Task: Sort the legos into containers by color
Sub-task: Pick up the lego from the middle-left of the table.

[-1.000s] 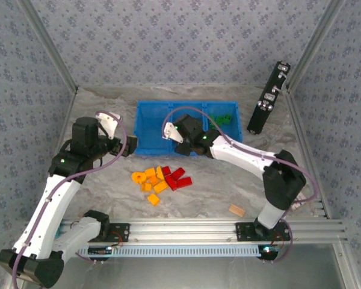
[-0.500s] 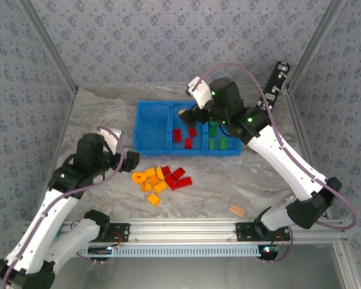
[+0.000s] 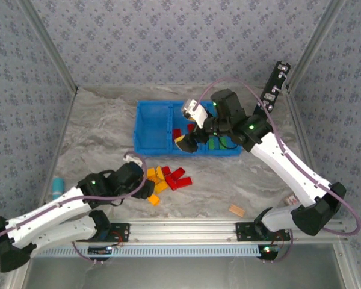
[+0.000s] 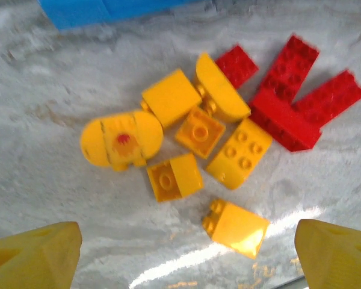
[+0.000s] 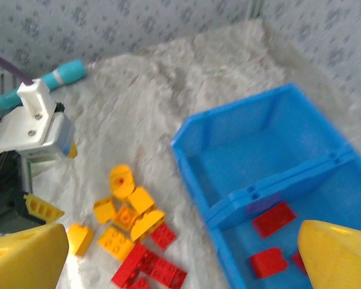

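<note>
So the blue tray sits toward the far edge of the table, roughly midway along it, with its three compartments side by side. The middle compartment has a few red legos in it and the right one has green legos. The rest are out on the table between the tray and the near edge. There's a bunch of orange-yellow legos packed close, several of them touching, and the loose red legos are right up against that bunch on its right side. One orange brick lies a little apart from the bunch, on the near side. The left gripper is down low over that orange bunch, spread wide. Its yellow fingers sit in the two bottom corners of the wrist view with an orange brick on the table in the gap between them. The right gripper hangs above the tray, around the front of the middle compartment, also spread wide and not pinching anything. Other stuff on there: a tan block close to the near edge toward the right, a teal cylinder by the left edge, and a black device up at the far right corner.
</note>
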